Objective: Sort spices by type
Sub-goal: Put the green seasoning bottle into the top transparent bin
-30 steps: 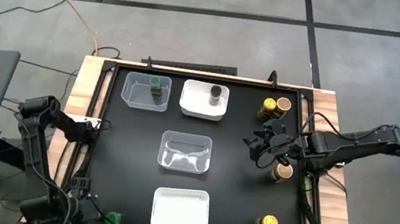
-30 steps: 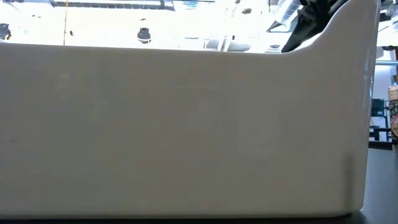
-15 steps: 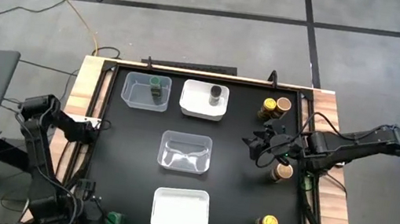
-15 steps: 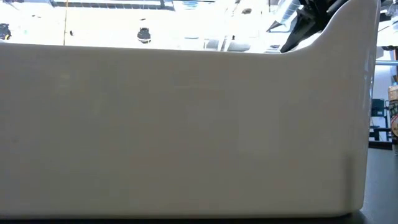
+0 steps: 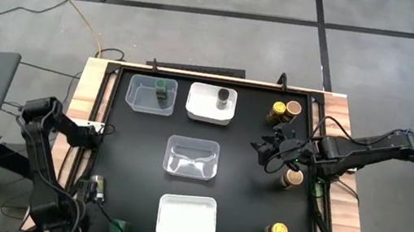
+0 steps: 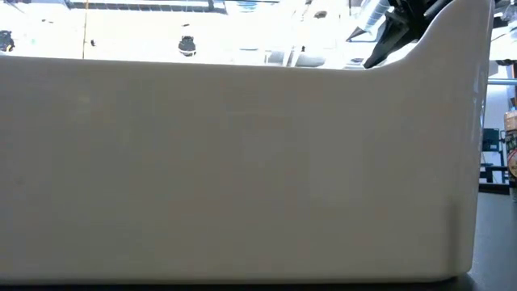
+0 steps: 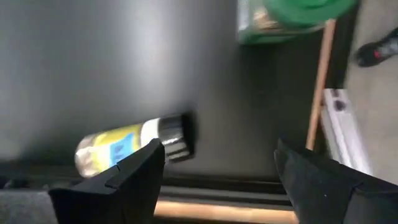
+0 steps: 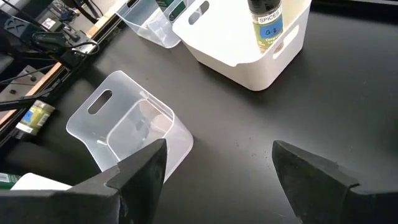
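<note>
Left gripper (image 7: 217,171) spread, grasping nothing, above a dark-lidded jar (image 7: 134,145) lying on its side at the mat's near-left edge, green-lidded jar (image 7: 292,15) beyond; right gripper (image 8: 214,168) likewise parted and empty, near a tan-lidded jar (image 5: 292,178); smooth cylinders elsewhere: green-lidded one (image 5: 162,87) in a clear ribbed tray (image 5: 138,93), dark-lidded one (image 5: 223,96) in a glossy white tray (image 5: 201,109); yellow-lidded jar (image 5: 278,231) alone on matte black.

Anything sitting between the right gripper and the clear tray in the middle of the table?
No. In the high view only bare black tabletop separates the right gripper from the clear tray; the right wrist view shows the same.
</note>
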You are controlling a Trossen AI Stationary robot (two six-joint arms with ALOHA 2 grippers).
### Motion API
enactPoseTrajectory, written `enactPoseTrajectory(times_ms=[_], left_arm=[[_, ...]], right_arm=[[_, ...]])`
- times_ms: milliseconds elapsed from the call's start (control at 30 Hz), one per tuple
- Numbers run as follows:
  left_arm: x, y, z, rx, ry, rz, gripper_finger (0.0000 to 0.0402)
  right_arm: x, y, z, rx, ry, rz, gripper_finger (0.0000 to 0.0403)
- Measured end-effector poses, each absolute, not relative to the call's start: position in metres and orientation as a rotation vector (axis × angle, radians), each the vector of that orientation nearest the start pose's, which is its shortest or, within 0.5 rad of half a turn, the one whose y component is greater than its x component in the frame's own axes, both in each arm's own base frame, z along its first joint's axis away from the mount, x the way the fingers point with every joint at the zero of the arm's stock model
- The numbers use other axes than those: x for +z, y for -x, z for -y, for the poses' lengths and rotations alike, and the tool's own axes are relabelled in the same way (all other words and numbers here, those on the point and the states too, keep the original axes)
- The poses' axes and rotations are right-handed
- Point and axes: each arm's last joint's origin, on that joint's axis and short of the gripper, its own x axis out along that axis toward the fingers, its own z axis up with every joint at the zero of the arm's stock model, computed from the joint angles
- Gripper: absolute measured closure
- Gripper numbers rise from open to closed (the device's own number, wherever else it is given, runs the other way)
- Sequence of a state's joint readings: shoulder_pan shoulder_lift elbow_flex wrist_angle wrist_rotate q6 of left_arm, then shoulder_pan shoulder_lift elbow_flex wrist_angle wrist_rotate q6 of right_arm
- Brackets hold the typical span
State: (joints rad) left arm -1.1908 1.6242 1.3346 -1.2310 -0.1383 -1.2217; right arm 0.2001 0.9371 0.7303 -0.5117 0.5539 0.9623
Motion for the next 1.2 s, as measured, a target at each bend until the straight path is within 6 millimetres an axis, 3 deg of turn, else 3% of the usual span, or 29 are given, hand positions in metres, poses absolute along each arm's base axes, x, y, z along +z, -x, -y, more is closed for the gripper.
enactPoseTrajectory(times_ms=[233,400,800,1200], left_arm=[[0.265,-0.108,0.258,0.115,0.045,-1.438,0.0111],[0.267,-0.112,0.266,-0.005,0.068,-1.399,0.0111],[0.278,-0.154,0.259,-0.069,0.133,-1.293,0.0111],[0.282,-0.178,0.26,-0.13,0.247,-1.214,0.0111]], right_arm=[[0.264,-0.185,-0.022,-0.62,-0.65,-0.445,0.0085],[0.264,-0.185,-0.022,-0.62,-0.651,-0.445,0.0085],[0.264,-0.185,-0.022,-0.618,-0.65,-0.448,0.0085],[0.263,-0.184,-0.023,-0.598,-0.627,-0.469,0.0085]])
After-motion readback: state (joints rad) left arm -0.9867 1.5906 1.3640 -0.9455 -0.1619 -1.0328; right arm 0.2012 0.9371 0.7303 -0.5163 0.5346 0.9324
